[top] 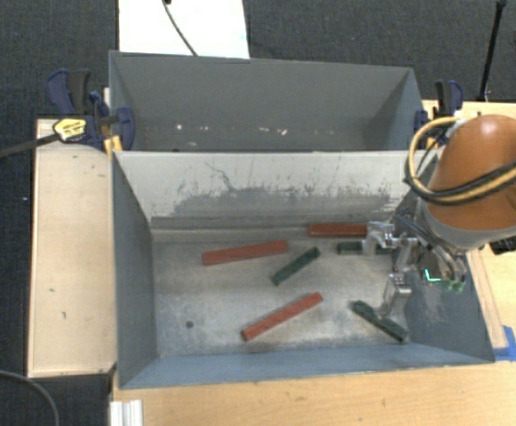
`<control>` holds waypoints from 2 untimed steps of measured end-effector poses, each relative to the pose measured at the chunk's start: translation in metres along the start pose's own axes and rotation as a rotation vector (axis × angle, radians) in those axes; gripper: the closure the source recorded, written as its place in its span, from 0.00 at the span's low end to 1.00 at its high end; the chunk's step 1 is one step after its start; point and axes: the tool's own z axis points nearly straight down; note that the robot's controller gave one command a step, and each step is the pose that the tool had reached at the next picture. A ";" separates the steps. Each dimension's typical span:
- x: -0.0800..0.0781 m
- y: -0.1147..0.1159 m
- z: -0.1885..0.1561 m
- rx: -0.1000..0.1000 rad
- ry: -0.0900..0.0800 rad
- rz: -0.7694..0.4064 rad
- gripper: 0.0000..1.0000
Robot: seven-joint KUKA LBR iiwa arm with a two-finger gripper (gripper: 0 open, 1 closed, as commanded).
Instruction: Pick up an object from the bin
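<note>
My gripper [392,298] hangs low in the bin's right part, close to the right wall. Its tip is right over the middle of a short dark green bar [375,319] that lies slanted on the floor near the front right corner; whether it touches the bar I cannot tell. A small dark green piece [349,248] lies just left of the gripper's body, by the back wall. Beside that piece, a red bar [337,230] rests along the foot of the back wall.
Further left on the floor lie a long red bar [244,254], a slanted dark green bar [295,265] and another slanted red bar [281,316]. The arm's orange cover and cables sit above the right wall.
</note>
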 end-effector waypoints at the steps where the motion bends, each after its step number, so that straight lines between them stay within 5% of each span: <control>1: -0.009 0.055 0.114 -0.002 0.000 -0.006 0.00; 2: -0.011 0.052 0.110 0.000 -0.007 -0.006 1.00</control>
